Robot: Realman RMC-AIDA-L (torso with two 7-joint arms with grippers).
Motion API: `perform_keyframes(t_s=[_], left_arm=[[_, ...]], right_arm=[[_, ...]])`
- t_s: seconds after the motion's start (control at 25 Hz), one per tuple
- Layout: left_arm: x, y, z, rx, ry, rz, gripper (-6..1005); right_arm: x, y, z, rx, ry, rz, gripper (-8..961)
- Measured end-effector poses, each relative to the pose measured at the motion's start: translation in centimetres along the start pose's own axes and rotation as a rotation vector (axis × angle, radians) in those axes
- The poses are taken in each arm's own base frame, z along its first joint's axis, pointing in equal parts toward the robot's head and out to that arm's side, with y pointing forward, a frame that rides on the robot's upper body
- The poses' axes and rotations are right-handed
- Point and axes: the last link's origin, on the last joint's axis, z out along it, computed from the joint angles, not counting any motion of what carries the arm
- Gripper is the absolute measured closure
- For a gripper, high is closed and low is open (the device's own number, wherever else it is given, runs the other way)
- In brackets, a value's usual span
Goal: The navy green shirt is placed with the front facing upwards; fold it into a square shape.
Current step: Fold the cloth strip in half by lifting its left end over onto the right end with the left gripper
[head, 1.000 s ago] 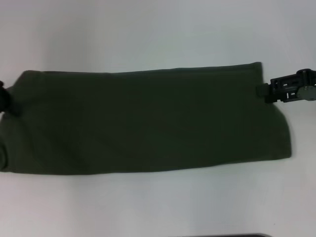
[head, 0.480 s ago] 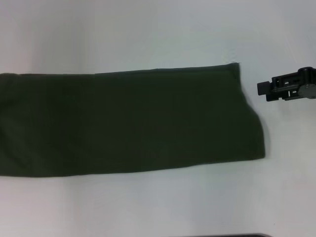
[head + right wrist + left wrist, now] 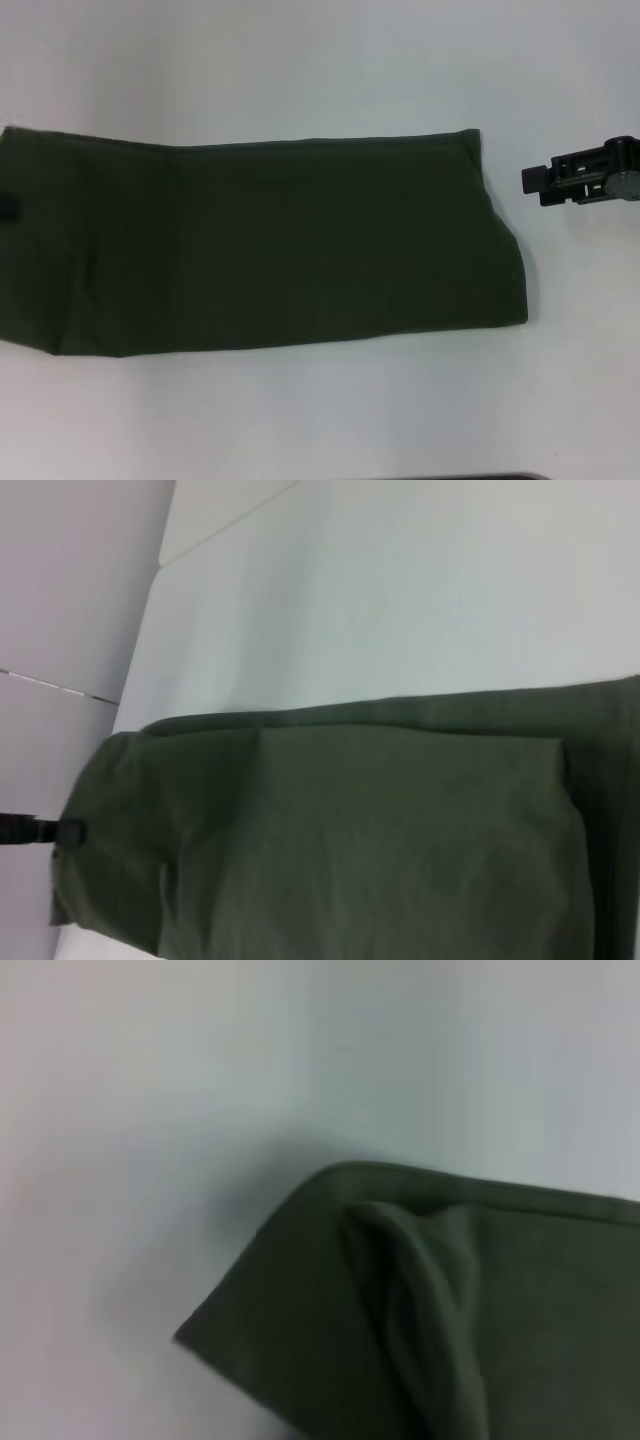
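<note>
One navy green shirt (image 3: 260, 245), folded into a long band, lies across the tabletop (image 3: 320, 60) toward its left edge. Soft, limp cloth; grip its end corners. Left gripper (image 3: 6, 206) pinches its left end; right gripper (image 3: 535, 180) hovers apart, aperture indeterminable.

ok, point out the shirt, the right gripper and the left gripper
navy green shirt (image 3: 270, 245): head view, middle of the folded band.
right gripper (image 3: 532, 179): head view, fingertip end, off the shirt's right edge.
left gripper (image 3: 6, 207): head view, dark tip at the shirt's left end.

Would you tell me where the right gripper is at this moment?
In the head view, the right gripper hovers at the right edge, just clear of the navy green shirt's right end on the white table.
</note>
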Motion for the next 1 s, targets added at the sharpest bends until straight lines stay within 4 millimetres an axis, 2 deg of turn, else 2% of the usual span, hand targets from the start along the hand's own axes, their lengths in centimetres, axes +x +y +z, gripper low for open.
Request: perform_keyframes(t_s=[0.28, 0.72, 0.84, 0.92, 1.0], left_arm=[[-0.2, 3.4, 0.3, -0.191, -0.082, 0.048, 950], [1.1, 9.6, 2.0, -0.48, -0.106, 0.131, 949], [1.2, 11.4, 3.2, -0.541, -0.109, 0.147, 949], [1.2, 12.9, 4.7, -0.567, -0.111, 0.153, 949], [1.2, 13.4, 5.4, -0.57, -0.109, 0.158, 949]], right_arm=[[-0.2, 0.2, 0.2, 0.001, 0.007, -0.008, 340], [-0.2, 0.3, 0.5, -0.001, 0.012, -0.012, 340], [-0.3, 0.4, 0.5, 0.0, 0.013, -0.014, 339], [-0.4, 0.4, 0.6, -0.001, 0.013, -0.016, 339], [-0.4, 0.5, 0.7, -0.002, 0.014, -0.017, 339]])
